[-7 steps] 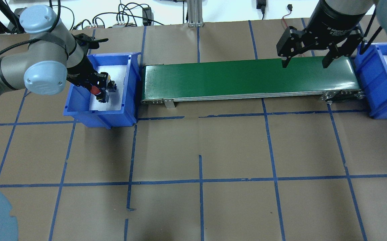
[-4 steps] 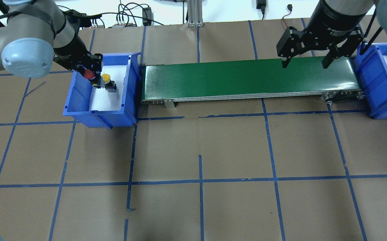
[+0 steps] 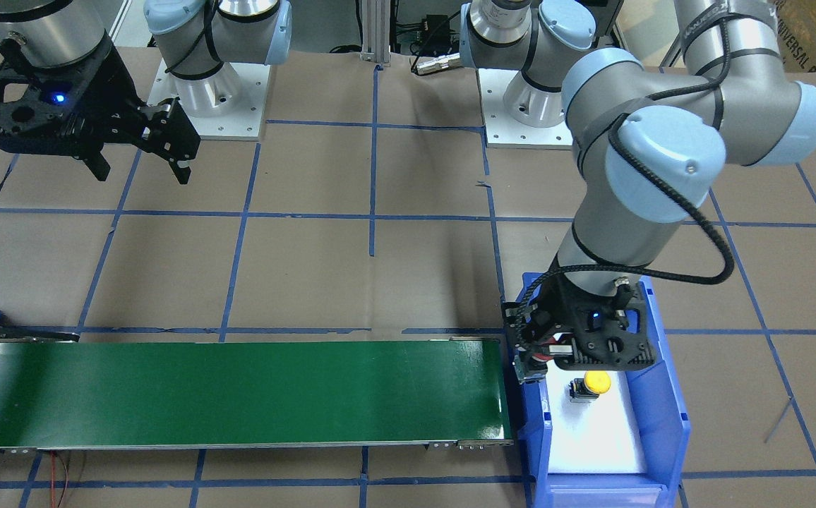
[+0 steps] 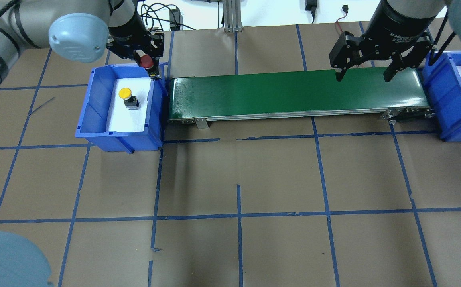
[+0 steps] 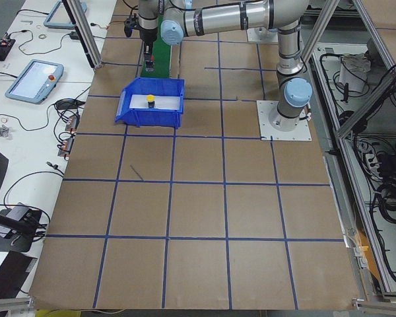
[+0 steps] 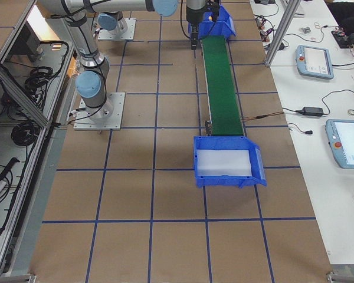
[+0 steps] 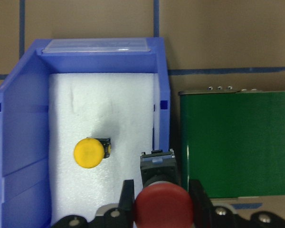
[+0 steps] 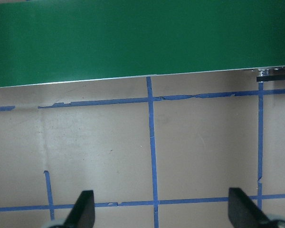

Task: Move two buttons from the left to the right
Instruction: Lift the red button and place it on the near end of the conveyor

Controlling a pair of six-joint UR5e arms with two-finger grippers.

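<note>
Since the left gripper was down inside the left bin a second ago, it has risen and swung toward the conveyor, taking the red button with it. Its fingers are now closed narrowly on the button's body just under the cap, with the dark body hanging beneath. The bin's belt-side wall lies directly below the fingers, and the near end of the green belt is just beyond. The yellow button is left behind, below the gripper on the side away from the belt, lying on the bin's white liner. The right gripper has not shifted. It hangs wide open and empty above the bare floor alongside the belt's middle, well short of the right bin. Judgement: first pick secured. Next comes the set-down on the belt, and the yellow button is not yet started.
</note>
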